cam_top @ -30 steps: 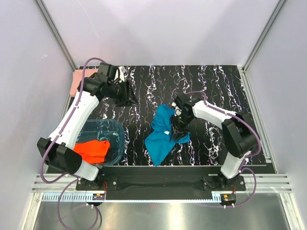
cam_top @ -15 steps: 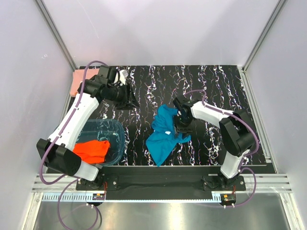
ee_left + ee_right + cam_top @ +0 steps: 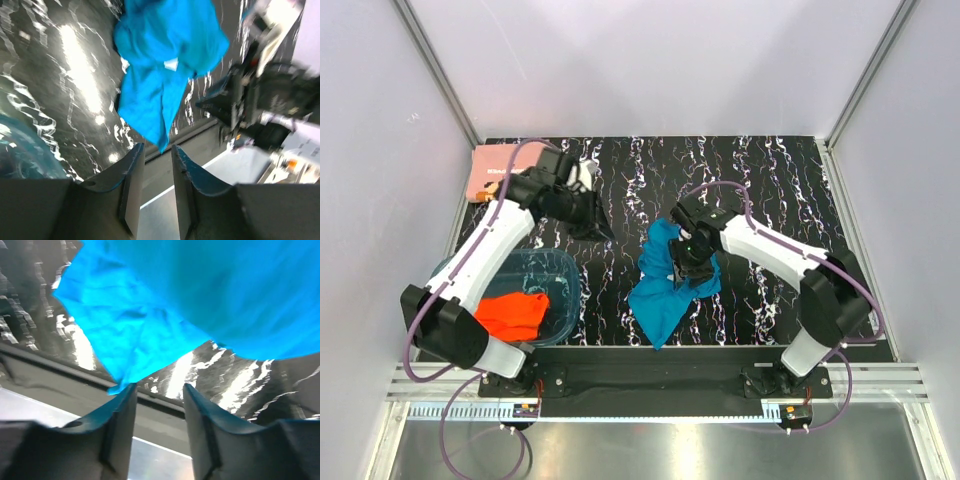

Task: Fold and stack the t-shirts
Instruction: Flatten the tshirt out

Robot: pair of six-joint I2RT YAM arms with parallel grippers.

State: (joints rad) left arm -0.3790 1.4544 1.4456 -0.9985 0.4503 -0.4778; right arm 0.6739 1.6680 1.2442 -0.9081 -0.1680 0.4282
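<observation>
teal shirt (image 3: 660, 290): crumpled heap near the middle of the black marbled table (image 3: 770, 170), one end trailing toward 6 o'clock. orange shirt (image 3: 512, 313): bunched inside the clear tub (image 3: 560, 275) at 8 o'clock. pink shirt (image 3: 495, 168): lying in the 10 o'clock corner. left gripper (image 3: 157, 150): above the table at 10 o'clock of the teal shirt, jaws narrowly parted, nothing between. right gripper (image 3: 159, 387): over the teal shirt's 3 o'clock edge, jaws released, empty.
</observation>
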